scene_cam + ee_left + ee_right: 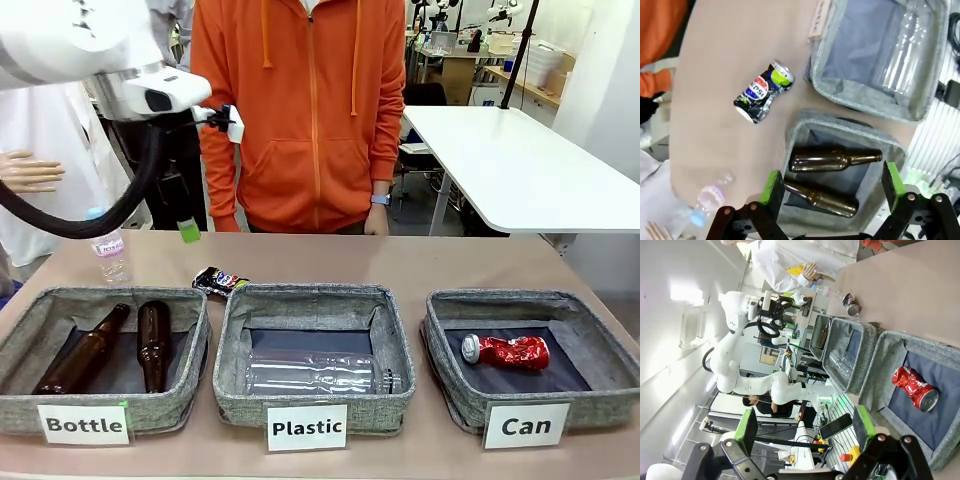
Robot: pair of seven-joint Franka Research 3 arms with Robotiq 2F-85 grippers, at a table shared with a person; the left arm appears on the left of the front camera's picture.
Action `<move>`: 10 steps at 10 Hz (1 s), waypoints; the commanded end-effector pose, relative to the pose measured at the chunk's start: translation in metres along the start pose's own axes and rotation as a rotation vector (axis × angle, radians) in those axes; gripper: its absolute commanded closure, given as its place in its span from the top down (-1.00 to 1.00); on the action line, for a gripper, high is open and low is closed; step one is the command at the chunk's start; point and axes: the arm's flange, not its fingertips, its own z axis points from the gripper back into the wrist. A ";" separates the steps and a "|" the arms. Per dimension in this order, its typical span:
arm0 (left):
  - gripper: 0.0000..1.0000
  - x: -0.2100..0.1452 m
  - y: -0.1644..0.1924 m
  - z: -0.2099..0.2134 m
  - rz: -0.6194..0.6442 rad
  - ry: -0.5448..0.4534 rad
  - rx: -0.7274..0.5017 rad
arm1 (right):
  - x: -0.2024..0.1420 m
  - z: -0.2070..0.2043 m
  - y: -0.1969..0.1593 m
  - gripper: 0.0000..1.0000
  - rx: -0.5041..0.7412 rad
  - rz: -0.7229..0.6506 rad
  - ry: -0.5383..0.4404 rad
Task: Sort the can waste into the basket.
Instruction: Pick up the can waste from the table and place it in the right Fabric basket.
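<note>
Left tool [831, 180] and right tool [805, 421] both wide open, gripping nothing; left one hangs high at far left. Two brown glass bottles [152, 345] fill the grey "Bottle" basket [20, 400]. Crushed red metal can [506, 351] lies in the grey fabric "Can" basket [600, 395], right. Crushed dark "Pepsi" can [219, 281] sits on the tan surface [450, 260], just behind the "Plastic" basket [235, 400].

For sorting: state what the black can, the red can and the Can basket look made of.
Black can: thin metal, probably aluminium; glossy print, silvery rim, creased dents. Red can: likewise; shiny red, silver end, crumpled. Can basket: grey woven fabric, matte, dark lining.
</note>
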 end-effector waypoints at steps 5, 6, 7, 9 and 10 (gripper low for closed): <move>1.00 0.000 -0.002 0.006 -0.003 -0.008 0.009 | -0.002 0.001 0.001 1.00 -0.004 0.016 0.008; 1.00 0.017 0.005 0.001 -0.218 -0.006 0.142 | -0.002 0.001 0.001 1.00 -0.004 0.016 0.008; 1.00 0.021 0.007 -0.015 -0.350 0.012 0.198 | -0.002 0.001 0.001 1.00 -0.004 0.016 0.008; 1.00 0.018 0.001 -0.040 -0.690 0.128 0.215 | -0.002 0.001 0.001 1.00 -0.004 0.016 0.008; 1.00 0.016 -0.004 -0.048 -0.829 0.170 0.205 | -0.002 0.001 0.001 1.00 -0.004 0.016 0.008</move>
